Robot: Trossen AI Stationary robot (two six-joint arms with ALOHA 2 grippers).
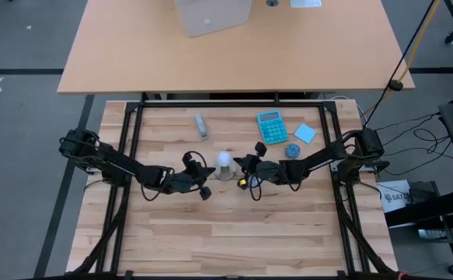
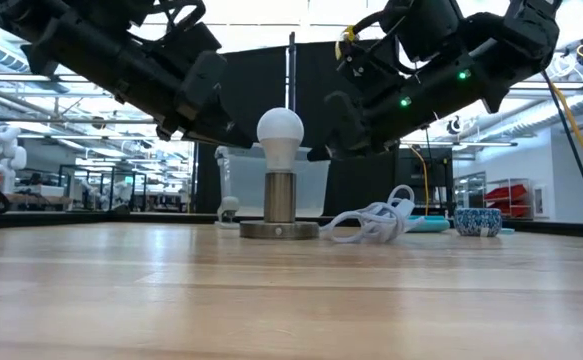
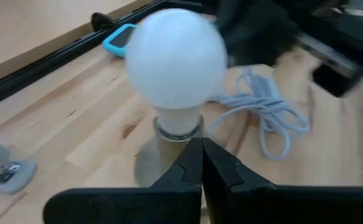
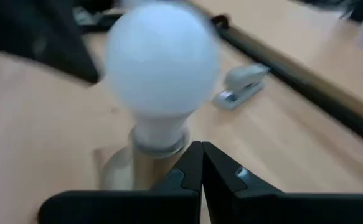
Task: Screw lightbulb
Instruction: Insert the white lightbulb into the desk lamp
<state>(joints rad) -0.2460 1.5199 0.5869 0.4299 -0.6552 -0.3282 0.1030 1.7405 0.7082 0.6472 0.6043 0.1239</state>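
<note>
Both arms are stretched low across the wooden tabletop [image 1: 234, 233] toward its middle, one from each side. The left tool [image 1: 204, 180] is held just left of the lightbulb [image 1: 224, 160], its two dark fingers [image 3: 190, 168] pressed together with nothing between them. The right tool [image 1: 242, 173] is held just right of the bulb, its fingers [image 4: 193, 168] likewise pressed together and empty. Neither tool is seen touching the bulb (in the low view both hang above the tabletop, level with the bulb's head).

The lightbulb is seen upright at mid-table, its round frosted white head uppermost and its narrow neck seated in a silvery socket [image 2: 279, 196] on a round metal base [image 2: 279, 230]. A coiled white cable [image 2: 376, 222] lies on the tabletop just right of the base. Farther back, a stapler [image 1: 201, 125] lies to the left, and a blue calculator [image 1: 271, 127] to the right.
</note>
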